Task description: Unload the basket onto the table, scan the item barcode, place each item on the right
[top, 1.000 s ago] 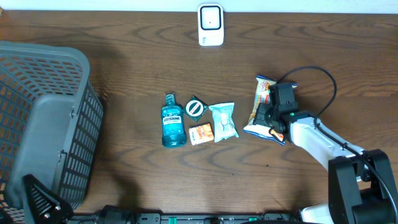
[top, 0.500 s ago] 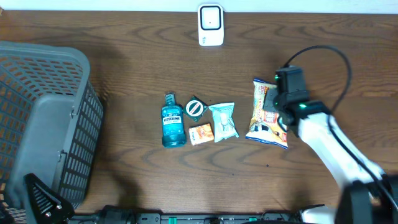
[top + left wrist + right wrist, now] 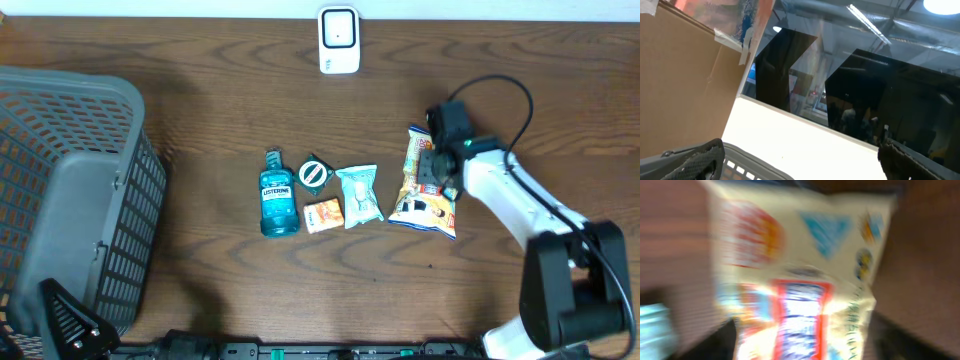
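Over the snack bag (image 3: 420, 205) on the table (image 3: 200, 100), the right pincer (image 3: 433, 172) gapes wide; it should pinch one edge squarely.

Grey mesh basket (image 3: 140, 230) sits at the left end of the dark wood table (image 3: 220, 90). Mid-table row, left to right: blue mouthwash bottle (image 3: 278, 197) lying flat, round black-and-white disc (image 3: 314, 174) with small orange box (image 3: 323, 215) just below it, pale green sachet (image 3: 359, 195) beside both.
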Robot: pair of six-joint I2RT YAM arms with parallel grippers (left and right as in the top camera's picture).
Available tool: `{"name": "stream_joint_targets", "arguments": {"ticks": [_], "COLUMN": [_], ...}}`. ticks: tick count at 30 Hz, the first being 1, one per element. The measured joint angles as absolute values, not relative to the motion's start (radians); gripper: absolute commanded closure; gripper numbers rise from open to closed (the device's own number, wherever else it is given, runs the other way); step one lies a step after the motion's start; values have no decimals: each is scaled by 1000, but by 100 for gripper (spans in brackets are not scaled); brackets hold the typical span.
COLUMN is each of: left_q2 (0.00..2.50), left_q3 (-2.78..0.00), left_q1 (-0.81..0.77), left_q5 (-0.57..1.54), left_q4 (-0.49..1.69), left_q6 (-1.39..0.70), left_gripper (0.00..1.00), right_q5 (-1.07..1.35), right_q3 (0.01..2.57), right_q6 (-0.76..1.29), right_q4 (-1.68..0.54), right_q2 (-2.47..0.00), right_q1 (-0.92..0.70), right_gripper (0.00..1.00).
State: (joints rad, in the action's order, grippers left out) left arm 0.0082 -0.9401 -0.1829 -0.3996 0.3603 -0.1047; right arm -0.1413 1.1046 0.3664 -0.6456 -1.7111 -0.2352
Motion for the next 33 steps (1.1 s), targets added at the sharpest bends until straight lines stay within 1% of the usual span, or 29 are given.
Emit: {"name": "stream_joint_targets", "arguments": {"ticks": [5, 8, 11, 15, 19, 21, 26, 27, 29, 31, 33], "left_q2": [8, 8, 8, 8, 8, 8, 8, 8, 8, 8, 8], "left_q3": [-940, -940, -940, -940, -940, -940, -940, -940, -940, -940, -940], "left_q1": [-183, -183, -183, -183, -183, -183, -183, -183, -183, -183, -183], "left_q5": [-400, -400, -400, -400, -400, -400, -400, -400, -400, -400, -400], "left_q4": [361, 361, 361, 360, 361, 361, 361, 361, 361, 361, 360], "left_q6": [-105, -105, -105, -105, -105, -105, -105, -105, -105, -105, -105], "left_gripper": [2, 3, 2, 2, 2, 2, 2, 2, 2, 2, 2], "right_q5": [-16, 1, -67, -210, -284, -308, -381, -396, -413, -426, -426], "right_q3": [1188, 1189, 1173, 1162, 1162, 1162, 1188, 1196, 1208, 1225, 1243], "right_q6": [312, 305, 368, 473, 553, 592, 709, 726, 736, 741, 715], "right_q4": [-641, -640, -677, -686, -695, -710, -804, -818, -823, -821, -818], "right_q2": [-1550, -1523, -1572, -1734, -1847, -1882, -1921, -1928, -1942, -1966, -1991], "right_q1": [-261, -283, -316, -400, -457, -461, -445, -439, -429, -412, -392], "right_gripper": [1, 1, 1, 1, 1, 2, 2, 5, 18, 40, 74]}}
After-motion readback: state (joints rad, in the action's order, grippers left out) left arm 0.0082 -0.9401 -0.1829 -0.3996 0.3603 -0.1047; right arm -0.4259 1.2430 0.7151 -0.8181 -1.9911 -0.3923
